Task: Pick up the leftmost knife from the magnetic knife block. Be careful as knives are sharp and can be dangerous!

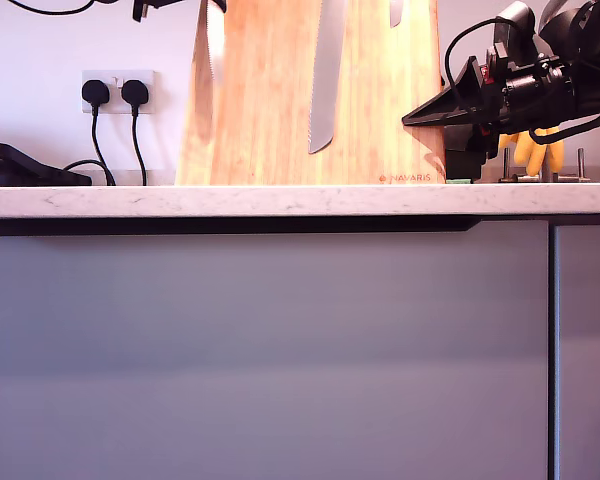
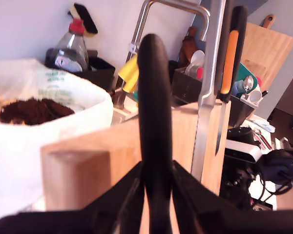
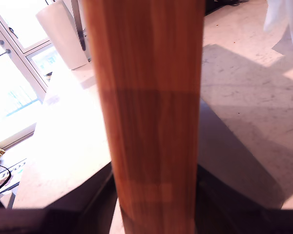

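Between my first gripper's (image 2: 155,195) clamped fingers, leftmost knife's (image 2: 155,122) black handle, my second gripper (image 1: 420,117) bracing magnetic knife block (image 1: 270,110).

We are in a home kitchen: a pale stone worktop (image 1: 280,200) over grey cabinet fronts (image 1: 270,350), a wall socket (image 1: 117,91), a tap (image 2: 171,9), and cutlery in a drainer (image 2: 246,90).
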Tool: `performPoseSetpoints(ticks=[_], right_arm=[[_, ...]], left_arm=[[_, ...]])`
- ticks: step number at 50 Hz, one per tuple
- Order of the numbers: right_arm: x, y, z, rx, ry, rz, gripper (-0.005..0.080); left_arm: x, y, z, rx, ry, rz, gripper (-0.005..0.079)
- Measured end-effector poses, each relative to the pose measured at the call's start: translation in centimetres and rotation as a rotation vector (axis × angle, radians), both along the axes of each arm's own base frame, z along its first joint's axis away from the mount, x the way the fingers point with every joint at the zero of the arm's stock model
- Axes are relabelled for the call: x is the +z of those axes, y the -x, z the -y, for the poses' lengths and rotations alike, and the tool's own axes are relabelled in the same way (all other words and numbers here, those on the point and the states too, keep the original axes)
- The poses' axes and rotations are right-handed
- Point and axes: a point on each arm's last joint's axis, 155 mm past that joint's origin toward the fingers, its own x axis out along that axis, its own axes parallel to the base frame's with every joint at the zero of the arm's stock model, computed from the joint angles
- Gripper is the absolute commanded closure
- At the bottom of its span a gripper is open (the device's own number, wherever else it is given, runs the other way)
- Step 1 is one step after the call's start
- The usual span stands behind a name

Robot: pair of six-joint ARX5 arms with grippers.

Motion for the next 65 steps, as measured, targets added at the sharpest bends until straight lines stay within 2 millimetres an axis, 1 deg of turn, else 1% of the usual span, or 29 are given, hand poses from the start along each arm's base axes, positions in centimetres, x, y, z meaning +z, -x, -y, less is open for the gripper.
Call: performPoseSetpoints(ticks=[4, 19, 23, 28, 35, 50, 53, 57, 65], right_arm=[[0.0, 0.0, 0.0, 0.0, 0.0, 0.0, 0.0765], [0.0, 0.0, 0.0, 0.0, 0.0, 0.0, 0.0765], [0.0, 0.0, 0.0, 0.0, 0.0, 0.0, 0.0765], [0.0, 0.0, 0.0, 0.0, 0.0, 0.0, 0.0765], [0.0, 0.0, 0.0, 0.0, 0.0, 0.0, 0.0765], [0.0, 0.0, 0.0, 0.001, 0.0, 0.0, 0.0765], [0.0, 0.0, 0.0, 0.001, 0.0, 0.0, 0.0765], [0.0, 0.0, 0.0, 0.001, 0.0, 0.0, 0.0765], [0.0, 0.0, 0.0, 0.001, 0.0, 0.0, 0.0765]], left_arm=[[-0.5, -0.2, -1.0, 0.01, -0.002, -0.031, 0.0766], [-2.3, -1.2, -6.4, 0.081, 0.003, -0.154, 0.0766], [-2.9, -1.4, -7.8, 0.109, 0.014, -0.212, 0.0766], [-4.1, -1.2, -9.0, 0.134, 0.017, -0.296, 0.0766], [-5.5, -0.8, -9.5, 0.154, 0.014, -0.387, 0.0766], [-7.0, -0.9, -9.9, 0.18, -0.014, -0.431, 0.0766], [-7.6, -1.0, -10.0, 0.183, -0.015, -0.456, 0.0766], [-9.0, -1.3, -10.1, 0.183, -0.015, -0.501, 0.0766], [-12.9, -2.8, -10.5, 0.188, -0.013, -0.604, 0.0766]])
